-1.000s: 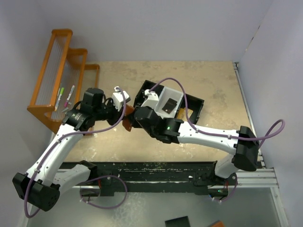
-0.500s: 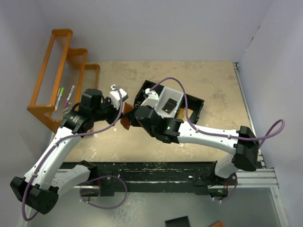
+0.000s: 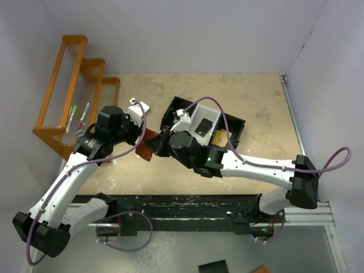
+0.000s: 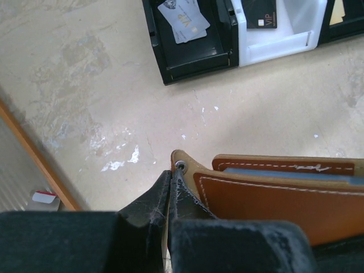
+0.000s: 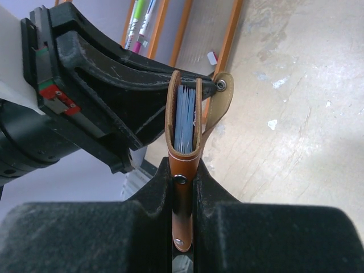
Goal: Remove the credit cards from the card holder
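Top external view: card holder (image 3: pixel 149 147) gripped from both sides, above the table

The brown leather card holder is lifted off the table (image 3: pixel 256 96), a little to the left of the black-and-white tray (image 3: pixel 238 121) and well apart from the orange rack (image 3: pixel 68 85). In the right wrist view it stands on its edge with the open mouth turned toward the camera. Between the two leather walls there are thin pale blue-grey layers; I cannot tell if they are cards or lining. The snap tab (image 5: pixel 219 105) is bent outward to the side.

The right gripper (image 5: pixel 183 187) is clamped on the lower end of the card holder, one finger pressing on each leather face. The left gripper (image 4: pixel 170 182) has its fingers pressed together on the thin leather edge at the metal snap, with no gap visible between them.

Cards lie in the tray: grey cards (image 4: pixel 185 20) in the left black compartment, a black card (image 4: pixel 259 11) in the white middle one, and a gold card (image 4: pixel 336 11) in the right one.

Pens (image 3: pixel 79 116) stand in the rack.
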Controlling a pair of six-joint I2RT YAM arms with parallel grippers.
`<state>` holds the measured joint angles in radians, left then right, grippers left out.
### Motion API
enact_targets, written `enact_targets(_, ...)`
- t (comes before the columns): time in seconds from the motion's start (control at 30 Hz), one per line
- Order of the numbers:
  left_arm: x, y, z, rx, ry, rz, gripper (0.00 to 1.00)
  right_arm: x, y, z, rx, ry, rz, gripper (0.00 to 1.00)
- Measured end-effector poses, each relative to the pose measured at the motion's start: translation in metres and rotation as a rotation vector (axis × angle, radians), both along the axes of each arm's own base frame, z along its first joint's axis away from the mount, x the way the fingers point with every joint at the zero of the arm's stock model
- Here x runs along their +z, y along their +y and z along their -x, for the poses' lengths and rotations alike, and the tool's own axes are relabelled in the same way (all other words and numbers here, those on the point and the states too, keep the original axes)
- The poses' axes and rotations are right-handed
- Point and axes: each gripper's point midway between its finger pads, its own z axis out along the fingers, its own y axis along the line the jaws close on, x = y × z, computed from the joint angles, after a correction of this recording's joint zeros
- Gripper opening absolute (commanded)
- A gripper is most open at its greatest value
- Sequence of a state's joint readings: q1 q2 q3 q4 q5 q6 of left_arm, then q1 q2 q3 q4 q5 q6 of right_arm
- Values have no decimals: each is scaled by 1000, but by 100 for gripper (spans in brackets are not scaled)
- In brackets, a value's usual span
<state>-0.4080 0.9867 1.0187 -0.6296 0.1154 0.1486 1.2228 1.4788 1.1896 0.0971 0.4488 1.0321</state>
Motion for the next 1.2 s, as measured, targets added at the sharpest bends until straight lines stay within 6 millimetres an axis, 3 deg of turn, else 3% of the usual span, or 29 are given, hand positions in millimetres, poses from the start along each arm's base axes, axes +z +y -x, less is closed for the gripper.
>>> enact_targets(0.27, 5, -1, 4, -11, 12, 14, 3, -20, -22, 33, 133, 11, -46, 0)
enact_targets(0.4, 14, -13, 16, -83, 41, 63, 57, -41, -45, 40, 205, 5, -98, 0)
enact_targets(0.5, 25, -29, 32, -178, 77, 127, 87, -42, -65, 34, 220, -19, -153, 0)
enact_targets(0.6, 41, -47, 52, -297, 112, 210, 98, -27, -75, 25, 214, -69, -176, 0)
enact_targets(0.73, 55, -66, 75, -436, 162, 302, 97, -1, -71, 23, 249, -142, -179, 0)
enact_targets(0.87, 48, -75, 83, -491, 250, 340, 85, 19, -63, 24, 288, -194, -180, 0)
enact_targets(1.07, 43, -72, 89, -502, 271, 323, 54, 22, -67, 27, 318, -218, -179, 0)
enact_targets(1.2, 45, -68, 97, -514, 257, 312, 24, 25, -76, 33, 337, -237, -199, 0)
